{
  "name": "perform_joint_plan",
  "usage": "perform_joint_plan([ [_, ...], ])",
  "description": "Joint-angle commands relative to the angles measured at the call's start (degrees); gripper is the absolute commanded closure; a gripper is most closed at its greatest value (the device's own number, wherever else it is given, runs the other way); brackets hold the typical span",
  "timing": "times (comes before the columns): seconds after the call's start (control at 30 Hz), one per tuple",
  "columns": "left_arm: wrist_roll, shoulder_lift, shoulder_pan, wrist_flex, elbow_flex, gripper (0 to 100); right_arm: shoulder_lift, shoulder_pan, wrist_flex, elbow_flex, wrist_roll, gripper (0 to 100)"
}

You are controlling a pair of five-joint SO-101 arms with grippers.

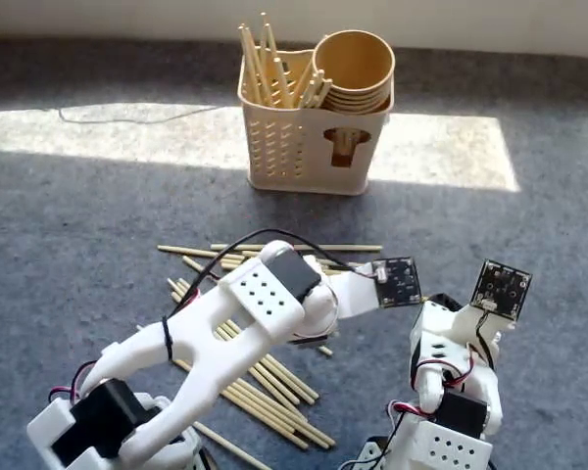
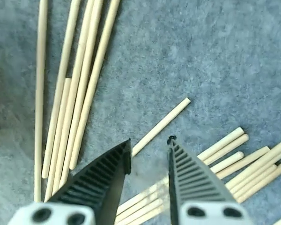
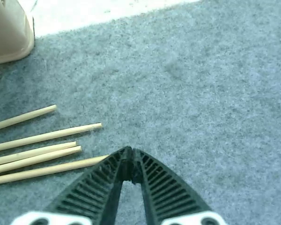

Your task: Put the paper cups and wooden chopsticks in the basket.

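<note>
— Closest to the next pick?

— Left claw (image 2: 150,140), spread and empty, low over the grey carpet (image 2: 215,56). Lone chopstick (image 2: 161,125) just past the tips, near end reaching in between the fingers (image 2: 103,178), far end running out onto bare carpet. Long axis slanted to the gap, neither square across nor straight along. Probably calls for a slight wrist roll before closing.

— And the right claw?

— Right claw (image 3: 131,154) pressed together, pinching nothing. Parked just beside the ends of a small fan of chopsticks (image 3: 42,137), with the basket's corner well beyond. Farther from the lone chopstick, by the look of it.

— Rest of the task's things?

— Paper cups (image 1: 355,64) stacked inside the basket (image 1: 304,147) at the far side, with a sheaf of chopsticks (image 1: 265,64) upright next to them. Loose heap (image 1: 265,392) strewn under and around the left arm (image 1: 235,313), well apart from the basket.

— Hard to make out?

— From above, left claw masked by its own wrist, part of the heap covered by the arm. Near end of the lone chopstick lost behind a fingertip. No telling whether the tips touch the carpet.
</note>
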Motion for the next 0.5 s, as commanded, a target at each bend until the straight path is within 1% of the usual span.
perform_joint_plan([
  [0.0, -2.73, -2.59, -2.15, -4.04, 3.47, 86, -0.66, 0.57, -1.54, 6.81, -0.18, 99.2],
  [0.1, -4.22, -2.51, -4.00, -5.45, 5.14, 86, -0.66, 0.57, -1.54, 6.81, -0.18, 99.2],
  [0.2, -4.22, -1.89, -5.67, -7.74, 6.55, 86, -0.66, 0.57, -1.54, 6.81, -0.18, 99.2],
  [0.33, -7.03, 3.91, -6.46, -8.53, 6.37, 86, -0.66, 0.57, -1.54, 6.81, -0.18, 99.2],
  [0.47, -7.12, 9.45, -6.55, -10.46, 5.32, 86, -0.66, 0.57, -1.54, 6.81, -0.18, 99.2],
])
